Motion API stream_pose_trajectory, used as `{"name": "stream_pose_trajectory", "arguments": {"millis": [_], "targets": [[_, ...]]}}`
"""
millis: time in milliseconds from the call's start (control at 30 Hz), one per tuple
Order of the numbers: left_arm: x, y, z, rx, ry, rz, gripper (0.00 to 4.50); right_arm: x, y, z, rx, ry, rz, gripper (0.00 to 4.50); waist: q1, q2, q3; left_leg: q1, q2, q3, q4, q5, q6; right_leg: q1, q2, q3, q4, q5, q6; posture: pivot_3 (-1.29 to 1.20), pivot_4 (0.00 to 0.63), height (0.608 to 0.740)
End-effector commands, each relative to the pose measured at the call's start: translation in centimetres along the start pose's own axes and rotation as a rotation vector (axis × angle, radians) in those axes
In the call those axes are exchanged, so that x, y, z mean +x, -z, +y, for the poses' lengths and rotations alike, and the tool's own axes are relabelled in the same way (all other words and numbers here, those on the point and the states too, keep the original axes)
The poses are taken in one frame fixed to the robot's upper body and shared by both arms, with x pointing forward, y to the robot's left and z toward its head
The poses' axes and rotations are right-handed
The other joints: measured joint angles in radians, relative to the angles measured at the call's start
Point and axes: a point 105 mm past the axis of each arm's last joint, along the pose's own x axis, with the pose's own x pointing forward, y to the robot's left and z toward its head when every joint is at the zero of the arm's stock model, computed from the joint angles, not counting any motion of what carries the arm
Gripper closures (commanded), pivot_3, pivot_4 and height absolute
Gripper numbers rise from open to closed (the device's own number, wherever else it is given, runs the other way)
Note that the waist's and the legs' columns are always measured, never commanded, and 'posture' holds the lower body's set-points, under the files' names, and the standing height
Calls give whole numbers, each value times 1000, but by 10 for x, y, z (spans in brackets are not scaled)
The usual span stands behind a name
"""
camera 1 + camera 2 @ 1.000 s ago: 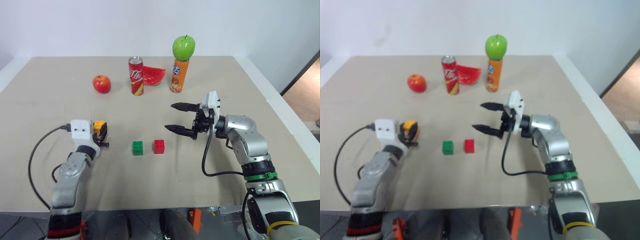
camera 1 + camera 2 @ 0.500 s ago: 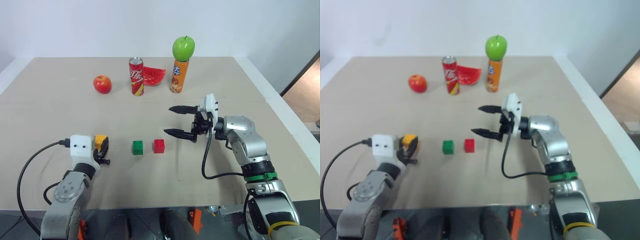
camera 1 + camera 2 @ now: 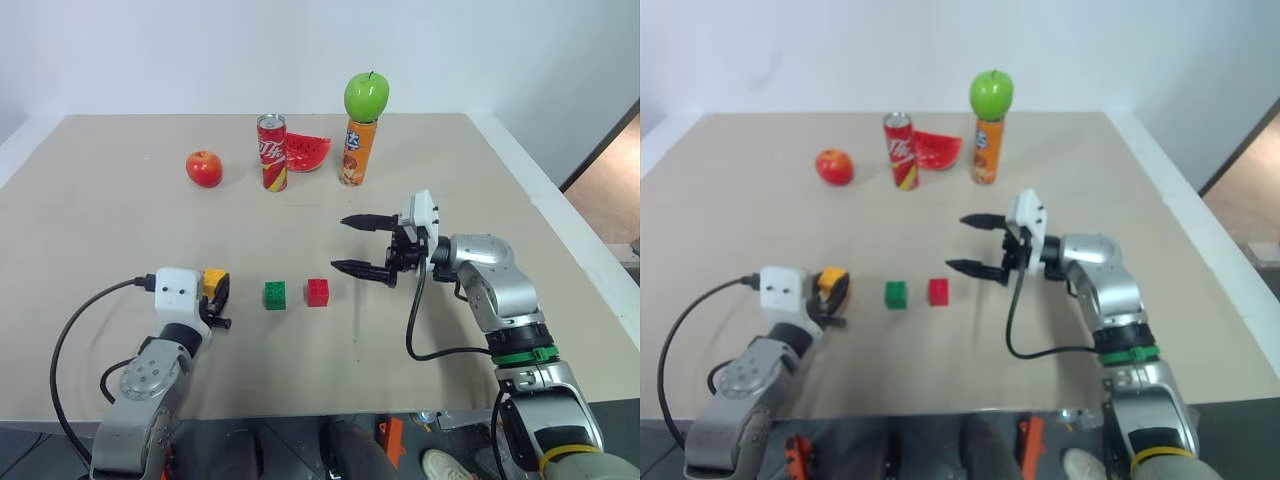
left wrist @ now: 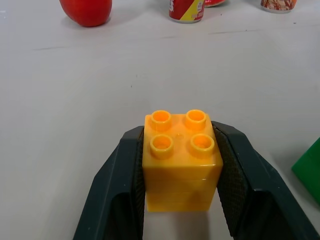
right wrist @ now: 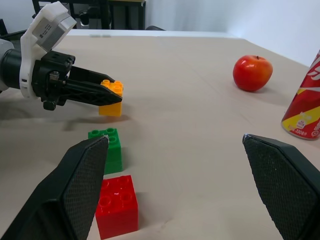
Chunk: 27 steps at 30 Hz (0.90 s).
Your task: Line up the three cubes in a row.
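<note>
Left wrist view: left gripper clamped on the yellow-orange cube, studs up, just left of the green cube. Green cube and red cube sit side by side mid-table, near the front. Right gripper spread wide, empty, just right of the red cube.

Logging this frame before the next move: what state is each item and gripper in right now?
Yellow-orange cube: clamped in the left gripper, studs up.
Green cube: free on the table, studs up.
Red cube: free, beside the green one, apart.
Right gripper: open, holding nothing.
Green apple: balanced on the orange can.
Red can: upright.
</note>
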Motion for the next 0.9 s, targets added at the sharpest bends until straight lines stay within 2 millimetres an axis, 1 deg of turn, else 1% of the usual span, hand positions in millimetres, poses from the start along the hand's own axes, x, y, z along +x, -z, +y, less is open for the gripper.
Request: {"name": "stream_pose_trajectory", "arguments": {"millis": [33,367,667,700,767,900], "targets": [[-2,-4,2,19,-5,-9,3173,-1,-11,1,-53,-9,-13,0,0,0,0,0,0,0,0,0,0,0,0,0,0,0,0,0,150,740],[-1,-1,-1,18,3,18,3173,-1,-10,1,-53,-12,-8,0,0,0,0,0,0,0,0,0,0,0,0,0,0,0,0,0,150,740],[1,7,-9,22,64,67,3173,0,-9,1,-52,-12,-5,0,0,0,0,0,0,0,0,0,0,0,0,0,0,0,0,0,150,740],[1,7,-10,22,72,69,2160,0,-9,1,-52,-12,-5,0,0,0,0,0,0,0,0,0,0,0,0,0,0,0,0,0,150,740],[1,7,-12,19,86,74,1584,0,-8,1,-53,-12,-4,0,0,0,0,0,0,0,0,0,0,0,0,0,0,0,0,0,150,740],[0,4,-13,17,107,74,215,-1,-8,1,-53,-12,-2,0,0,0,0,0,0,0,0,0,0,0,0,0,0,0,0,0,150,740]]}}
